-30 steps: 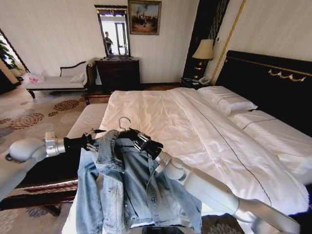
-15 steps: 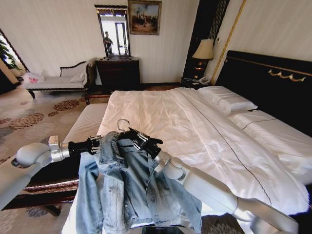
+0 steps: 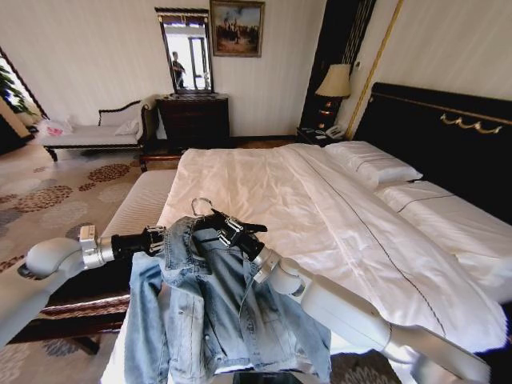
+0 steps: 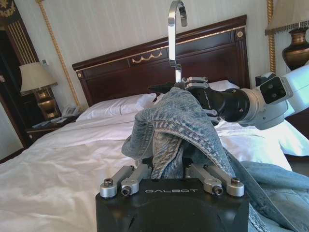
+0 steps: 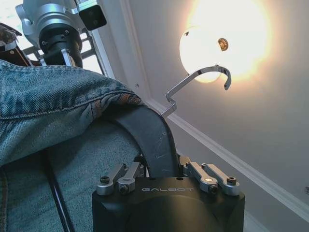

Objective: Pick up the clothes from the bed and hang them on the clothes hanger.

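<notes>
The clothes, a faded-blue denim jacket (image 3: pixel 216 312), hang in front of me over the foot of the bed (image 3: pixel 320 208). They are draped on the black clothes hanger (image 5: pixel 149 135), whose silver hook (image 3: pixel 200 206) sticks up above the collar. My right gripper (image 3: pixel 226 230) is shut on the hanger's arm under the denim. From the left, my left gripper (image 3: pixel 164 240) is shut on the jacket's shoulder fabric (image 4: pixel 166 125). In the left wrist view the hook (image 4: pixel 176 19) rises just behind the bunched denim, with the right gripper (image 4: pixel 198 92) beyond it.
A white cushioned bench (image 3: pixel 140 204) stands at the bed's foot, under my left arm. Far left is a chaise lounge (image 3: pixel 96 132), with a dark dresser (image 3: pixel 196 120) and mirror at the back wall. A lamp (image 3: pixel 334 84) and the black headboard (image 3: pixel 448 136) lie to the right.
My left gripper has moved right, up to the jacket's shoulder, and the denim there has bunched toward the hanger. The right arm and hanger have barely shifted.
</notes>
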Tool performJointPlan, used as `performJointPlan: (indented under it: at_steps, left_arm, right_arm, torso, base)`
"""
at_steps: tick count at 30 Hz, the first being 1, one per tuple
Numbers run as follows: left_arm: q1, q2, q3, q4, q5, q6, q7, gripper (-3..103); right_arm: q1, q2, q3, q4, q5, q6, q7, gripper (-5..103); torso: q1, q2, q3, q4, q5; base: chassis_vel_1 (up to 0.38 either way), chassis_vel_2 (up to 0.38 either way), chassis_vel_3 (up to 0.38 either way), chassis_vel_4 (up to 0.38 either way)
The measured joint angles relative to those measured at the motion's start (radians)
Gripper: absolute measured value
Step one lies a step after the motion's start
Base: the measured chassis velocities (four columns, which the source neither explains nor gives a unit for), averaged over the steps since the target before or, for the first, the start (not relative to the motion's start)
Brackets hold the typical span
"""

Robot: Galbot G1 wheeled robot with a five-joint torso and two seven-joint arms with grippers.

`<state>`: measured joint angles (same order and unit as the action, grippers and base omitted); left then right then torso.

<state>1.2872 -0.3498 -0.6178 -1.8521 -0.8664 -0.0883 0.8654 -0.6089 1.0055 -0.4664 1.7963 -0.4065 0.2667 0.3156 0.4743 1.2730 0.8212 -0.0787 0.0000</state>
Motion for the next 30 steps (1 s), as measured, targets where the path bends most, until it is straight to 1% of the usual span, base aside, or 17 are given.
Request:
performJointPlan:
  at_steps: [8,9,11,14,15,16,17,18,19,20,21,23,24,25,27,28,30]
  left_arm:
    - [0.031,-0.016,-0.016,-0.017,-0.001,-0.003,-0.015,24]
    - [0.035,-0.015,-0.016,-0.020,-0.002,-0.006,-0.013,24]
    - [0.035,-0.015,-0.016,-0.021,-0.002,-0.006,-0.012,23]
    - [0.035,-0.002,-0.018,-0.025,0.000,-0.009,-0.010,22]
    - [0.036,0.000,-0.019,-0.025,0.001,-0.010,-0.009,22]
    - [0.039,0.005,-0.022,-0.026,0.002,-0.013,-0.007,22]
    - [0.039,0.005,-0.022,-0.026,0.002,-0.013,-0.007,22]
    - [0.048,0.011,-0.027,-0.028,0.004,-0.017,-0.004,22]
    - [0.054,0.012,-0.031,-0.029,0.006,-0.020,-0.003,22]
    - [0.063,0.013,-0.036,-0.029,0.010,-0.023,-0.002,22]
    - [0.063,0.013,-0.036,-0.029,0.010,-0.023,-0.002,22]
    - [0.076,0.011,-0.045,-0.027,0.017,-0.033,-0.001,22]
    - [0.078,0.009,-0.046,-0.024,0.019,-0.034,-0.001,22]
    - [0.082,0.006,-0.047,-0.018,0.024,-0.037,-0.001,22]
    - [0.082,0.004,-0.047,-0.016,0.025,-0.038,-0.001,22]
    - [0.083,0.000,-0.047,-0.007,0.031,-0.041,-0.002,22]
    - [0.083,-0.002,-0.046,-0.002,0.033,-0.042,-0.002,22]
  right_arm:
    - [-0.009,-0.005,-0.003,0.007,0.008,-0.014,0.017,28]
    - [-0.009,-0.007,-0.003,0.010,0.009,-0.015,0.027,33]
    - [-0.009,-0.008,-0.003,0.011,0.010,-0.016,0.031,33]
    - [-0.009,-0.014,-0.002,0.019,0.019,-0.021,0.039,50]
    - [-0.010,-0.017,-0.001,0.022,0.024,-0.022,0.040,50]
    - [-0.012,-0.020,0.001,0.027,0.031,-0.025,0.040,61]
    - [-0.012,-0.020,0.001,0.027,0.031,-0.025,0.040,61]
    - [-0.014,-0.024,0.005,0.031,0.041,-0.027,0.040,66]
    - [-0.017,-0.027,0.009,0.035,0.050,-0.030,0.041,66]
    - [-0.021,-0.034,0.014,0.043,0.068,-0.034,0.042,71]
    - [-0.021,-0.034,0.014,0.043,0.068,-0.034,0.042,71]
    - [-0.030,-0.048,0.024,0.064,0.116,-0.050,0.049,83]
    - [-0.033,-0.053,0.028,0.071,0.134,-0.056,0.051,83]
    - [-0.040,-0.066,0.037,0.088,0.180,-0.071,0.058,93]
    - [-0.042,-0.069,0.039,0.094,0.194,-0.075,0.060,93]
    - [-0.050,-0.089,0.047,0.120,0.268,-0.093,0.067,97]
    - [-0.053,-0.097,0.049,0.131,0.297,-0.099,0.068,99]
  torso:
    - [0.000,0.000,0.000,0.0001,0.0000]
    - [0.000,0.000,0.000,0.0001,-0.0001]
    - [0.000,0.000,0.000,0.0000,0.0000]
    - [0.000,0.000,0.000,0.0000,0.0000]
    - [0.000,0.000,0.000,0.0000,0.0000]
    - [0.000,0.000,0.000,0.0000,0.0000]
    - [0.000,0.000,0.000,0.0000,0.0000]
    - [0.000,0.000,0.000,0.0000,0.0001]
    - [0.000,0.000,0.000,0.0000,0.0000]
    - [0.000,0.000,0.000,0.0000,0.0000]
    - [0.000,0.000,0.000,0.0000,0.0000]
    - [0.000,0.000,0.000,0.0000,0.0001]
    - [0.000,0.000,0.000,0.0000,0.0002]
    - [0.000,0.000,0.000,0.0000,0.0000]
    - [0.000,0.000,0.000,0.0000,0.0000]
    - [0.000,0.000,0.000,0.0000,0.0001]
    - [0.000,0.000,0.000,0.0000,0.0000]
  base:
    - [0.000,0.000,0.000,0.000]
    - [0.000,0.000,0.000,0.000]
    - [0.000,0.000,0.000,0.000]
    - [0.000,0.000,0.000,0.000]
    - [0.000,0.000,0.000,0.000]
    - [0.000,0.000,0.000,0.000]
    - [0.000,0.000,0.000,0.000]
    - [0.000,0.000,0.000,0.000]
    - [0.000,0.000,0.000,0.000]
    - [0.000,0.000,0.000,0.000]
    - [0.000,0.000,0.000,0.000]
    - [0.000,0.000,0.000,0.000]
    - [0.000,0.000,0.000,0.000]
    - [0.000,0.000,0.000,0.000]
    - [0.000,0.000,0.000,0.000]
    - [0.000,0.000,0.000,0.000]
    - [0.000,0.000,0.000,0.000]
